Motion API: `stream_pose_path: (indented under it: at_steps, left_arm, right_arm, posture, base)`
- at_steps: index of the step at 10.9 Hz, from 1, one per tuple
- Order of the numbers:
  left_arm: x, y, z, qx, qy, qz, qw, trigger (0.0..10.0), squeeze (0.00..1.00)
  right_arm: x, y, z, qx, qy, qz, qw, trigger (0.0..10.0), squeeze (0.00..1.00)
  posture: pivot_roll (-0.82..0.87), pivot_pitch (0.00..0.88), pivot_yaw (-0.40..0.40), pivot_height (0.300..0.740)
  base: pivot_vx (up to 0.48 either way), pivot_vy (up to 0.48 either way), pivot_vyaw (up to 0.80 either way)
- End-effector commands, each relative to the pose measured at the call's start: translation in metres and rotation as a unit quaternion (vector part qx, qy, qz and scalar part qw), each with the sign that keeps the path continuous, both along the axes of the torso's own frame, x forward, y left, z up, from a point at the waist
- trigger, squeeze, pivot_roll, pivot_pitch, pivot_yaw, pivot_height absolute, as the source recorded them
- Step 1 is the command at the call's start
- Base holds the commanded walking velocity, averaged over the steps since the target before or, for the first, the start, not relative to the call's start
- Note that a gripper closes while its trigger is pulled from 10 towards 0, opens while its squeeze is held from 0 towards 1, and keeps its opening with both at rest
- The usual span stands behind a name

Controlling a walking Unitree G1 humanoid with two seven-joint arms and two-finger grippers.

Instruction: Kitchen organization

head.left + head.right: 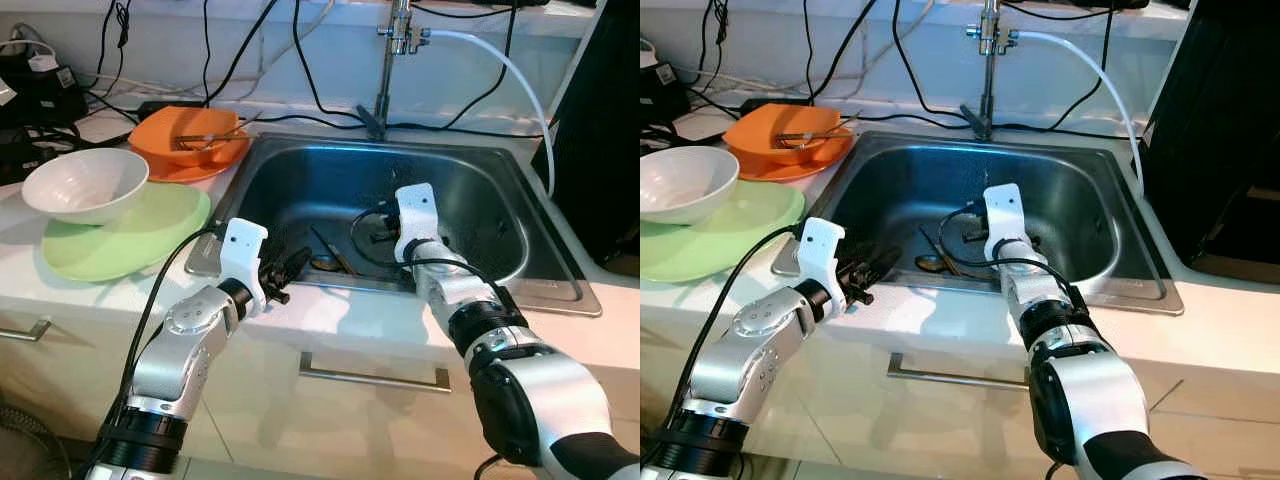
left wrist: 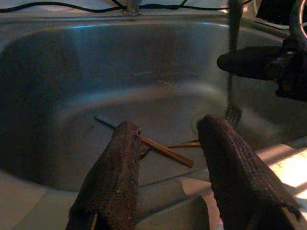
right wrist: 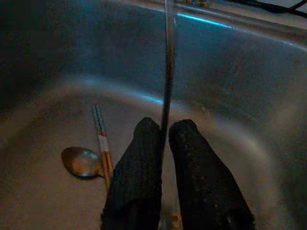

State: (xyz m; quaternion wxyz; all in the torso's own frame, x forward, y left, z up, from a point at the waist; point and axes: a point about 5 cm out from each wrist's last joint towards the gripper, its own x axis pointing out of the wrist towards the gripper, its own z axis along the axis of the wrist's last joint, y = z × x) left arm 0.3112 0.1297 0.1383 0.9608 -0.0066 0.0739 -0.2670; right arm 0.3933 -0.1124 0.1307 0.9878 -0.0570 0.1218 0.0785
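The right gripper [image 3: 165, 139] is down inside the sink [image 1: 300, 165], pinching a thin fork [image 3: 168, 72] that stands straight up between its fingers. The left gripper [image 2: 165, 143] waits at the sink's front edge with its fingers spread apart, holding nothing. A spoon [image 3: 81, 161] and chopsticks [image 3: 101, 139] lie on the sink floor.

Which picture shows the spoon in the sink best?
The right wrist view: the spoon lies close and whole-bowled on the sink floor beside the chopsticks, to the left of the right gripper, which pinches a fork handle. The eye views show it small near the front wall; in the left wrist view I cannot pick it out.
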Motion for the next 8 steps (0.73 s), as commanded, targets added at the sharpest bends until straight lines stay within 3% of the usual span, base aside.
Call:
stream_pose_path:
  at_steps: [1, 2, 3, 5, 7, 8]
  left_arm:
    - [-0.004, -0.003, -0.008, 0.008, 0.02, -0.011, 1.0, 10.0, 0.0]
    - [-0.004, -0.003, -0.008, 0.009, 0.021, -0.012, 1.0, 10.0, 0.0]
    - [-0.004, -0.003, -0.008, 0.011, 0.021, -0.012, 1.0, 10.0, 0.0]
    - [-0.002, -0.003, -0.007, 0.019, 0.008, -0.005, 1.0, 10.0, 0.0]
    - [0.004, 0.004, 0.003, 0.052, -0.045, 0.034, 0.997, 10.0, 0.0]
    - [0.008, 0.014, 0.016, 0.09, -0.085, 0.059, 0.991, 10.0, 0.0]
  right_arm:
    - [0.003, 0.004, 0.008, 0.007, -0.008, 0.005, 1.0, 10.0, 1.0]
    - [0.003, 0.005, 0.008, 0.005, -0.011, 0.008, 1.0, 10.0, 0.68]
    - [0.004, 0.006, 0.012, 0.002, -0.027, 0.01, 1.0, 10.0, 0.0]
    - [0.007, 0.006, 0.025, 0.004, -0.07, 0.013, 0.997, 10.0, 0.0]
    - [0.008, 0.012, 0.046, 0.051, -0.139, 0.034, 0.988, 10.0, 0.0]
    - [0.002, 0.023, 0.054, 0.081, -0.176, 0.068, 0.979, 10.0, 0.0]
  posture:
    - [0.25, 0.0, -0.008, 0.74]
    - [0.25, 0.0, -0.008, 0.74]
    - [0.24, 0.0, -0.004, 0.74]
    - [0.24, 0.0, -0.001, 0.74]
    - [0.24, 0.0, 0.002, 0.74]
    - [0.24, 0.0, 0.002, 0.74]
  base:
    - [0.0, 0.0, 0.0]
    - [0.0, 0.0, 0.0]
    - [0.0, 0.0, 0.0]
    - [0.0, 0.0, 0.0]
    - [0.0, 0.0, 0.0]
    - [0.0, 0.0, 0.0]
